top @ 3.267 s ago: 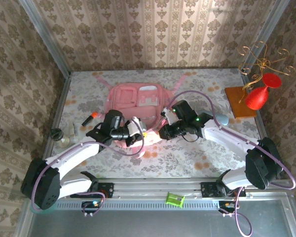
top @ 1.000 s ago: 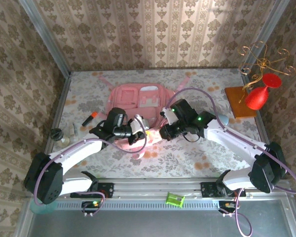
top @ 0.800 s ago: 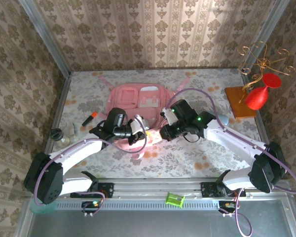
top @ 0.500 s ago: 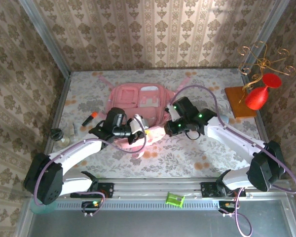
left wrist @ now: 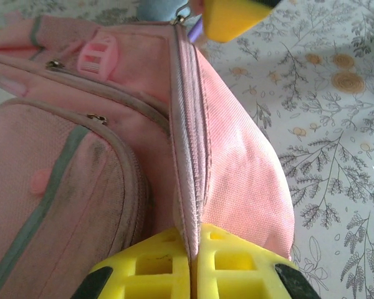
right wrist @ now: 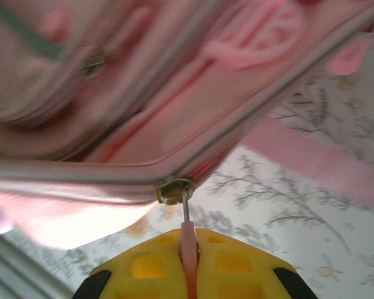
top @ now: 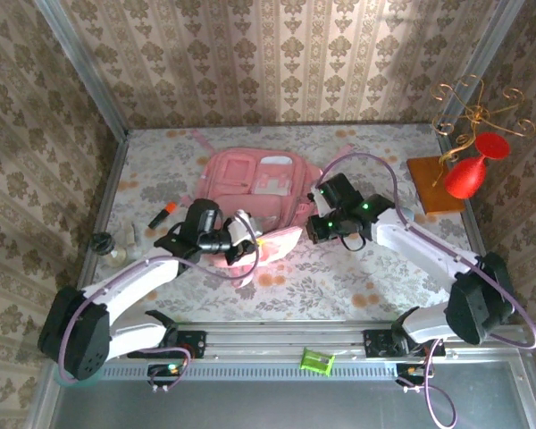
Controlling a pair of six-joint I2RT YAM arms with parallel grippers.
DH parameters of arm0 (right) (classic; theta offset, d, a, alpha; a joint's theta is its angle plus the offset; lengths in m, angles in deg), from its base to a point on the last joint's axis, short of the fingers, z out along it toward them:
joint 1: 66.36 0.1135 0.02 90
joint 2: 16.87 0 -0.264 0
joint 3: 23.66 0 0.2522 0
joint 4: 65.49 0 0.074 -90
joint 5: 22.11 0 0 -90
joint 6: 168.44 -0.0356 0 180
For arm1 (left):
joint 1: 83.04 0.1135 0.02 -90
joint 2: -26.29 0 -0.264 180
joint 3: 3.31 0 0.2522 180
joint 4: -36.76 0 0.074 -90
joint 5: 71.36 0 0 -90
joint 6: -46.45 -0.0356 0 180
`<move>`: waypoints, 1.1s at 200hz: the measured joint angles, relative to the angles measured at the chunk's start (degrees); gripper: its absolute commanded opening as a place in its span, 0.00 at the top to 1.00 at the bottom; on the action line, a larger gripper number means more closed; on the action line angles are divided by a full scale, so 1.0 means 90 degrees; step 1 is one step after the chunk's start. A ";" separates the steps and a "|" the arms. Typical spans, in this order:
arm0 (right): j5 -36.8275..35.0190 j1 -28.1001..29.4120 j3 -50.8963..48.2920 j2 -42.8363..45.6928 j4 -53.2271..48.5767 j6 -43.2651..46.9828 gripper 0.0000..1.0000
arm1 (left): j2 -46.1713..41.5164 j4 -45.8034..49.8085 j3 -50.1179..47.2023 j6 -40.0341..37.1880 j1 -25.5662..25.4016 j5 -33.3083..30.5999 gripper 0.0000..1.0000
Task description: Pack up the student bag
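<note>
**Top view.** The student bag (top: 250, 183) lies flat at the middle of the floral counter (top: 384, 277), pockets up, with its straps running toward the far wall. My left end effector (top: 243, 243) sits at the bag's near edge. My right end effector (top: 318, 227) sits at its near right corner. An orange marker (top: 163, 213) lies left of the bag, apart from it. A red vase (top: 467, 176) stands at the far right.

**Left wrist view.** My left end effector (left wrist: 193, 243) is pinched tight on the raised zip seam of the student bag (left wrist: 100, 162). Its yellow fingers (left wrist: 237, 258) meet with only the fabric fold between them. The seam stands up off the counter (left wrist: 336, 124). A yellow tip (left wrist: 234, 15) at the top edge is probably a finger of my other arm, but the frame crops it.

**Right wrist view (blurred).** My right end effector (right wrist: 188, 242) is clamped on the pink zip pull (right wrist: 186, 227). The pull hangs from a metal slider (right wrist: 174, 190) on the edge of the student bag (right wrist: 174, 124), and the counter (right wrist: 287, 224) lies behind.
</note>
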 measured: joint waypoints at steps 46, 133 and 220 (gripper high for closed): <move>-0.0114 -0.0685 0.0124 -0.0874 0.0192 0.0112 1.00 | -0.0216 -0.0039 -0.0231 0.0022 0.0301 0.0194 1.00; 0.0406 -0.1168 0.0580 -0.1736 0.0459 0.0376 0.80 | -0.0391 -0.0306 -0.0432 0.0197 0.0464 0.0248 1.00; -0.0211 -0.1511 -0.0019 0.0238 0.0610 0.0039 0.52 | 0.0984 -0.1076 -0.0272 0.1032 -0.0848 -0.0882 0.85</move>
